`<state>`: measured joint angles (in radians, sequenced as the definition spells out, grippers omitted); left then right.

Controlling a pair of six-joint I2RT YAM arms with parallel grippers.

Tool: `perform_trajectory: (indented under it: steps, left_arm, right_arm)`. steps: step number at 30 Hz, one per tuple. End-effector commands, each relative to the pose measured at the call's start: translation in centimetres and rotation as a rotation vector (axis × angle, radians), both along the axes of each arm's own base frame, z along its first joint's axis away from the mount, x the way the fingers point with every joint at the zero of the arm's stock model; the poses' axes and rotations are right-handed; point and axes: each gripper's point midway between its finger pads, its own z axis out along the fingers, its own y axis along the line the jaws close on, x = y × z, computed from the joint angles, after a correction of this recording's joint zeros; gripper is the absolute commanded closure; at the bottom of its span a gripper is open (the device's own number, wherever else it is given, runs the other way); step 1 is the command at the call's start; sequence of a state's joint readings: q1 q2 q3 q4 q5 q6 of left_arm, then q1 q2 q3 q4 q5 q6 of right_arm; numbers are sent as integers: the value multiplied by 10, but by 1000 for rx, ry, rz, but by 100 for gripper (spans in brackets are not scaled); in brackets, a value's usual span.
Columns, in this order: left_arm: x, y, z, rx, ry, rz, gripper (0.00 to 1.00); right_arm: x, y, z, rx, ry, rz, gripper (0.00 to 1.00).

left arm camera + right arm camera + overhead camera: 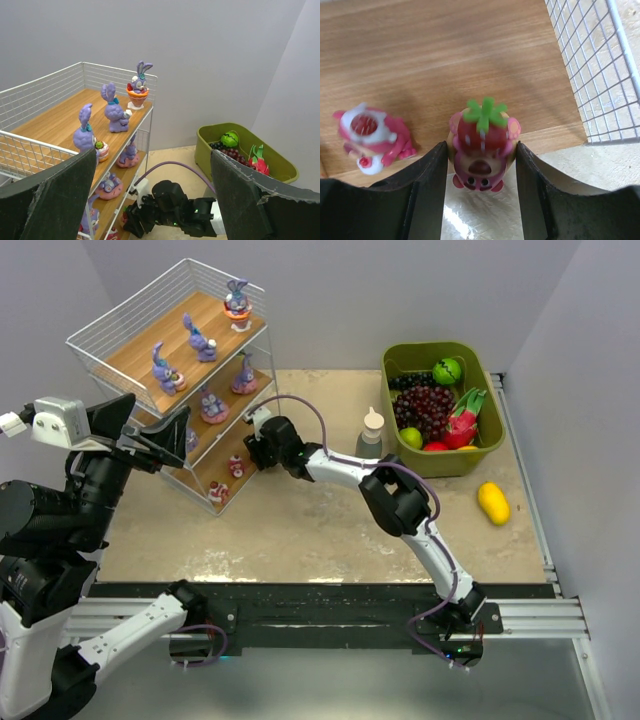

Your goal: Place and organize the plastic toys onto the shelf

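The right arm [400, 500] reaches to the lowest board of the shelf [128, 362], its jaws clamped on a strawberry-topped toy [483, 131], pressing it from both sides; that toy sits right at the board's front lip, its head over the wood and its feet hanging over the desk [320, 530]; a pink-and-white toy [370, 137] stands just beside it on the same board, and purple bunnies [197, 337] occupy the tiers above; the left arm [60, 510] hovers at the shelf's near-left end with its jaws wide apart and holding nothing. The main danger, as I judge it, is letting go here; the boards slant and too little of the toy rests on wood, so it would likely tip forward onto the desk; it wants carrying further in first. Pushing inward at an angle could knock the neighbour over; a finger dragging on withdrawal could pull the toy back off; and the raised left arm, so near the wire, could jolt the whole rack and topple the bunnies.
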<state>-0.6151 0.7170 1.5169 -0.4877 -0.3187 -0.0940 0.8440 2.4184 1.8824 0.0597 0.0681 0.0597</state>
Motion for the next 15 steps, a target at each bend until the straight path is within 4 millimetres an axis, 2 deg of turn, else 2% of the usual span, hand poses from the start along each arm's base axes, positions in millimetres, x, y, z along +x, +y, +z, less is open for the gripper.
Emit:
perform_trajectory:
  steps: [1, 8, 12, 15]
  left_arm:
    - [-3, 4, 14, -36, -29, 7, 1]
    - [-2, 3, 15, -34, -26, 9, 0]
    - [-2, 5, 16, -34, -29, 12, 0]
    - [-2, 5, 16, -34, -27, 15, 1]
  right_arm:
    - [14, 4, 30, 14, -75, -21, 75]
    - [23, 0, 21, -1, -82, -77, 68]
    - [28, -4, 19, -1, -84, -119, 50]
    - [27, -4, 22, 5, -90, -120, 44]
